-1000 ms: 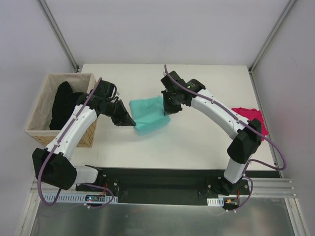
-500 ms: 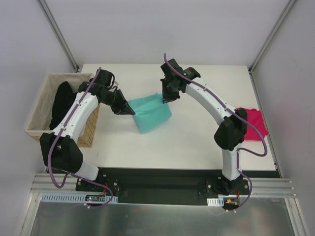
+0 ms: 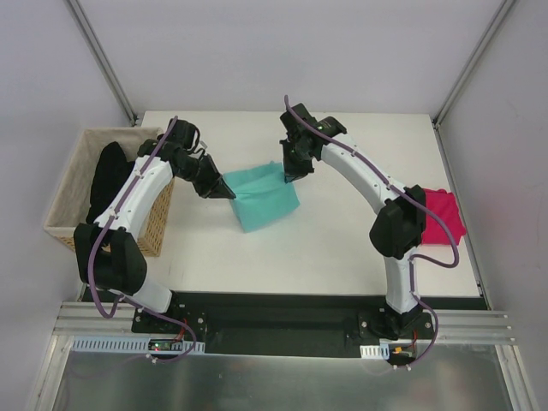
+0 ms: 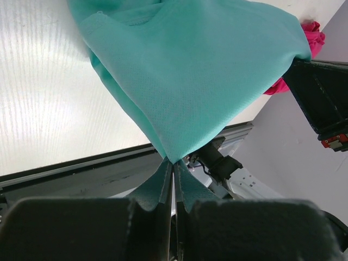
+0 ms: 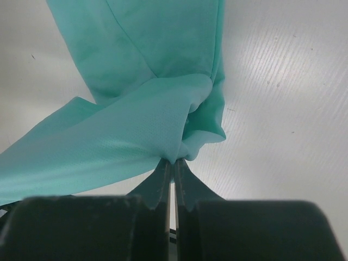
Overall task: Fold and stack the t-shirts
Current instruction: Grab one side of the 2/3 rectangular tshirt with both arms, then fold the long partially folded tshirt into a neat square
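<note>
The teal-mint t-shirt hangs stretched between my two grippers above the middle of the table. My left gripper is shut on its left corner, seen in the left wrist view with the cloth spreading away from the tips. My right gripper is shut on its far right corner, seen in the right wrist view with bunched cloth above the tips. The magenta-pink t-shirt lies crumpled at the table's right edge, partly hidden by the right arm; it also shows in the left wrist view.
A wicker basket holding dark cloth stands at the table's left edge, close under my left arm. The white table runs to a black front rail. Grey walls and slanted frame posts stand behind.
Both grippers have carried the teal-mint t-shirt a little farther back on the table, and the cloth hangs flatter and more spread. In the last half second almost nothing has moved.
</note>
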`<state>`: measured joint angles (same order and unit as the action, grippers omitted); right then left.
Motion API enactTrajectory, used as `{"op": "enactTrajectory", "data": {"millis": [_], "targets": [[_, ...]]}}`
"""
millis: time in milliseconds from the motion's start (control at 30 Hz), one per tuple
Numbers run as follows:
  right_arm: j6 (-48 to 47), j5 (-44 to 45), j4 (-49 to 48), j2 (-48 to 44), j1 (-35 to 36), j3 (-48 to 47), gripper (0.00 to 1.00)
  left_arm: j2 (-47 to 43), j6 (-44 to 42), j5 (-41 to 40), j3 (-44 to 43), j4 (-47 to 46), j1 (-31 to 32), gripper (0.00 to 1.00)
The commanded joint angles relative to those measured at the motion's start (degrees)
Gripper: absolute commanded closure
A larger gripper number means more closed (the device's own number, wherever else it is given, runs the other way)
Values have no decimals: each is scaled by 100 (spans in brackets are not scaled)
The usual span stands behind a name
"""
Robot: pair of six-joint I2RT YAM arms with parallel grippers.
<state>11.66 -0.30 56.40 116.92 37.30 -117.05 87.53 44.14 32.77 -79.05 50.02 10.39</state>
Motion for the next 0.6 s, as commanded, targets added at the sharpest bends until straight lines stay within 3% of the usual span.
{"op": "enactTrajectory", "data": {"millis": [0,567], "targets": [[-129,82,91,-266,-65,147,99,-191,-11,80,64,157,-46,100],[-296,108,2,-583,-56,491,99,-684,411,-52,689,-106,288,100]]}}
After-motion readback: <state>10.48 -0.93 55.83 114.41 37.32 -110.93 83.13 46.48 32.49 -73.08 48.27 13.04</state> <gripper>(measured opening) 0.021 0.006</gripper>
